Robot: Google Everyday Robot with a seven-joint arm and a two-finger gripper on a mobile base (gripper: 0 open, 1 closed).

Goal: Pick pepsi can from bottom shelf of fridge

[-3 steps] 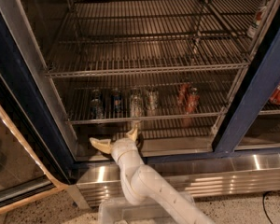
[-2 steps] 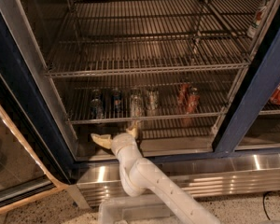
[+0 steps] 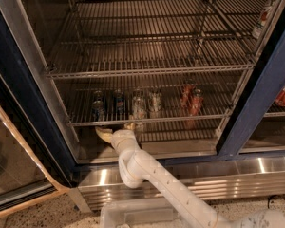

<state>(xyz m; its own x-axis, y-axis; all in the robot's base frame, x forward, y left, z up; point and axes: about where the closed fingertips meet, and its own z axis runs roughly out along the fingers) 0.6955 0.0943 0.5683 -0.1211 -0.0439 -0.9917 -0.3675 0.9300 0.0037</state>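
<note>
My jaws stand spread apart, just below the front edge of the thin-rodded steel wire bottom shelf. The small blue aluminium pepsi can stands on it at my eleven o'clock. Rising carelessly, I could catch that edge, or knock the silvery-pale cans at one o'clock.

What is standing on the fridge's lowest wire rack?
Two blue aluminium cans, two silvery cans and two red cans. The pale two-finger tool, open, sits just below the steel rack's front rail, hiding the space behind it.
</note>
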